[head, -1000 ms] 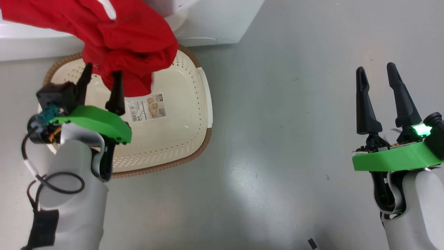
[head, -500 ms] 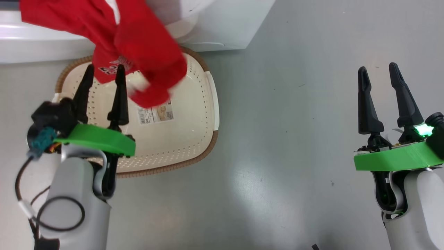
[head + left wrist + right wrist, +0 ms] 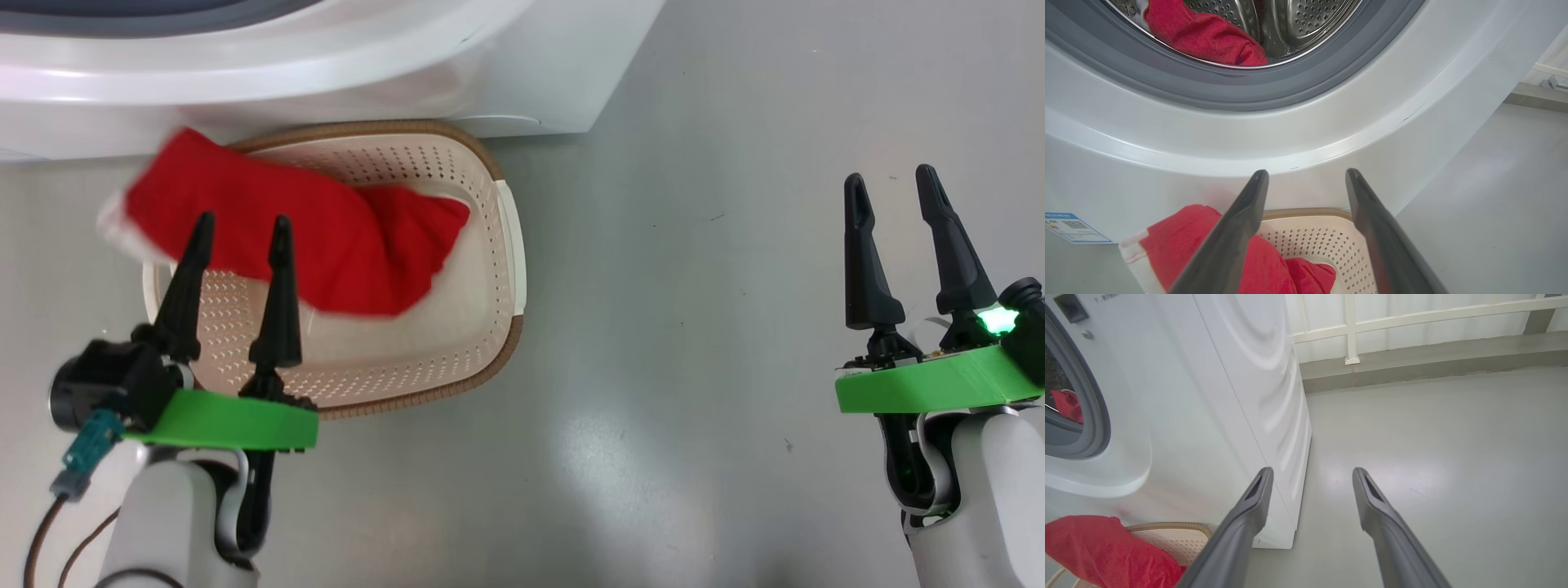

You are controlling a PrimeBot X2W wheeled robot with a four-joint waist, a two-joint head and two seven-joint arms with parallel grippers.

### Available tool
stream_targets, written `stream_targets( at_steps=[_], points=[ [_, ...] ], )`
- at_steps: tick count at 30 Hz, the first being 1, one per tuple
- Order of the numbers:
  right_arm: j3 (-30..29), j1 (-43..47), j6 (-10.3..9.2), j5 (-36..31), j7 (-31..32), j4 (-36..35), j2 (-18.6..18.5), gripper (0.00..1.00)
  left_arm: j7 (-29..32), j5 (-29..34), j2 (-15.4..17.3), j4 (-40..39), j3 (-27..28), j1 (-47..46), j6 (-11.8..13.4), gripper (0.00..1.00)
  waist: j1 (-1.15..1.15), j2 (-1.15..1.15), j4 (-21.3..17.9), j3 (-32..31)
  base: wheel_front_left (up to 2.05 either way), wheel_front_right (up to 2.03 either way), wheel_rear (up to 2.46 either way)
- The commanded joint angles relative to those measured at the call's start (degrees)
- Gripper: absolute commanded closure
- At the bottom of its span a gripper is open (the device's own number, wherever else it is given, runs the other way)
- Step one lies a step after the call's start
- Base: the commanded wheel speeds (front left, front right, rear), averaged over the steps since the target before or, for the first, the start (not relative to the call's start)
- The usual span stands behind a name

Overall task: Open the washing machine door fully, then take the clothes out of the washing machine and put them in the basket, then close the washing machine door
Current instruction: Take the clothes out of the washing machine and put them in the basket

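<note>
- Red garment (image 3: 326, 245) has dropped from my left gripper (image 3: 242, 219) into the basket (image 3: 457, 384), spilling over its far-left rim.
- Both my jaws gape empty (right gripper (image 3: 888, 175) idle).
- More red cloth (image 3: 1204, 36) waits in the drum (image 3: 1298, 24).

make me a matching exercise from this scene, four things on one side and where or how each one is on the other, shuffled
1 clothes
2 basket
3 left gripper
4 blue label

a on the floor before the washing machine
b jaws apart, above the basket's near side
c low on the machine's front
d partly in the basket, spilling over its left rim

Pairs: 1-d, 2-a, 3-b, 4-c
</note>
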Motion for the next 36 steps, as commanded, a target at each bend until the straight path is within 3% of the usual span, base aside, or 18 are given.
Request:
stream_targets(
  at_steps=[1,23,36],
  points=[
    [0.84,1.70,0.37,-0.48,-0.36,-0.96,-0.36,0.00,-0.28,0.39,0.77,-2.39,1.71,2.66,-0.32,0.00,0.00,0.00,0.07,-0.24,0.00,0.00,0.00],
    [1.46,2.66,0.37,-0.37,-0.36,-0.15,-0.55,0.00,-0.28,-0.28,0.72,-6.57,0.71,6.66,0.64,0.00,0.00,0.00,-0.25,-3.06,0.00,0.00,0.00],
    [2.18,6.56,0.37,0.09,-0.36,1.98,-1.47,0.00,-0.28,0.09,0.72,-6.74,2.79,11.74,0.68,0.00,0.00,0.00,-0.30,-12.88,0.00,0.00,0.00]
  ],
)
